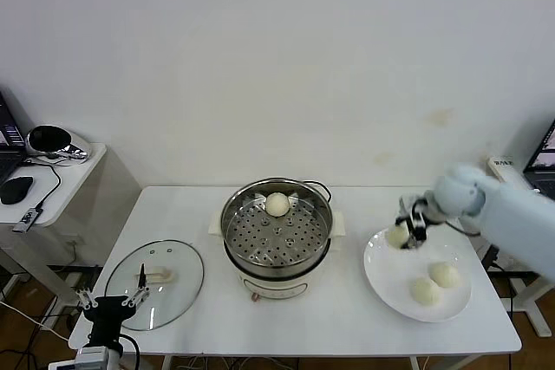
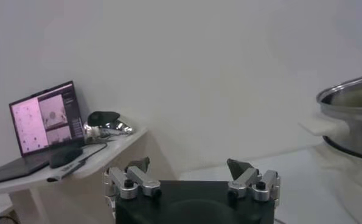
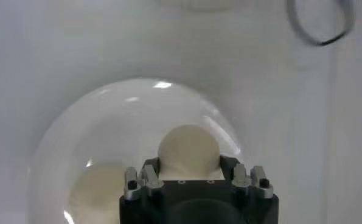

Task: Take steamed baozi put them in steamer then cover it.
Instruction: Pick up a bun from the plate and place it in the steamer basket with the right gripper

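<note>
We're gripping the second bun [image 3: 188, 150] with the right gripper [image 1: 409, 231] over the plate [image 1: 381, 276]; next, we're lifting it to the steamer [image 1: 277, 230] off to its side, left gripper [image 2: 193, 178] idling wide.

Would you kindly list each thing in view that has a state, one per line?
steamer: uncovered, one baozi on its perforated tray.
cover: off the pot, lying flat on the table to the robot's left.
plate: holds two loose buns.
right gripper: shut on a third bun over the plate.
left gripper: open, empty, parked near the cover.
laptop: screen on.
</note>
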{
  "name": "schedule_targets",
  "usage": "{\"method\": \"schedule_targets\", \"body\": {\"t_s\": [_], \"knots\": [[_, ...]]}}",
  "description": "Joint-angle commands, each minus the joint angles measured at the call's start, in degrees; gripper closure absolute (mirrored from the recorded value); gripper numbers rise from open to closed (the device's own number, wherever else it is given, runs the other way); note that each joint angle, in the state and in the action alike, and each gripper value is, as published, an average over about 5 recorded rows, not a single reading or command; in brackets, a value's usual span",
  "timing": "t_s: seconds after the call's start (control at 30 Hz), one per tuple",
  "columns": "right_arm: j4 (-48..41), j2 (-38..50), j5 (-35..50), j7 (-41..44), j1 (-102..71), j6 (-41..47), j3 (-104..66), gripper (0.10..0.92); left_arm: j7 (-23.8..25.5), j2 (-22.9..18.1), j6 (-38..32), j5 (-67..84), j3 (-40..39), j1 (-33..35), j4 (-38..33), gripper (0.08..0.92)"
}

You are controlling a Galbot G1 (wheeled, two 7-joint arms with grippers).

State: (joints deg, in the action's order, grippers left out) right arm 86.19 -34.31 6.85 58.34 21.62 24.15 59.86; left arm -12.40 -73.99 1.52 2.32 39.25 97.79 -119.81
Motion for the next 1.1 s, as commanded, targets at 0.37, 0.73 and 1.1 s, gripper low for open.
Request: {"method": "schedule_targets", "body": {"t_s": [0.37, 0.73, 1.1], "knots": [[-1.71, -32.73, 29.87, -11.6, 17.61, 17.09, 14.31, 0.397, 0.28, 0.06, 0.39, -0.16, -0.44, -0.97, 0.57, 0.177], [-14.07, -44.49, 27.06, -11.87, 9.57, 17.59, 15.05, 0.397, 0.14, -1.51, 0.18, -0.89, -0.91, -1.14, 0.21, 0.177], [-18.22, -47.02, 25.39, -12.11, 5.59, 17.57, 14.91, 0.395, -0.01, -1.83, -0.07, -0.87, -0.78, -1.1, 0.13, 0.177]]}}
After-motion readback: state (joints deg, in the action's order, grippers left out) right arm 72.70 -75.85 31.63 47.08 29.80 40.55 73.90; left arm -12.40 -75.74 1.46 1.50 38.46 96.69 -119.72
